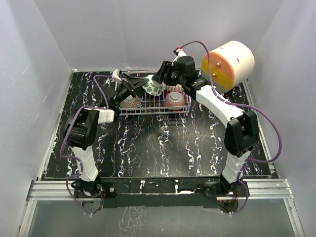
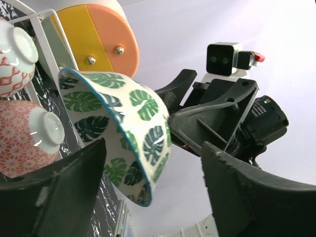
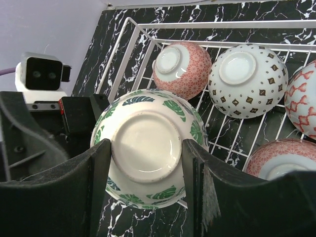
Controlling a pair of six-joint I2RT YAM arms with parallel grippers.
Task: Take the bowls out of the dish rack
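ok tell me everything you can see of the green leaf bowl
The green leaf bowl looks like glazed ceramic: white with green and teal leaf prints, a blue rim and a plain pale foot ring. It hangs tilted on its side above the dish rack edge. The right end effector pinches its foot ring; the left end effector stands open around it.

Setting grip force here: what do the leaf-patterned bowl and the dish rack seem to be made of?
Leaf-patterned bowl: likely glazed ceramic with a glossy finish. Bright highlights on its printed wall and a plain off-white foot ring suggest it, though melamine is possible. Dish rack: thin wire grid, probably metal with a smooth white coating, judging by its even, slender rods.
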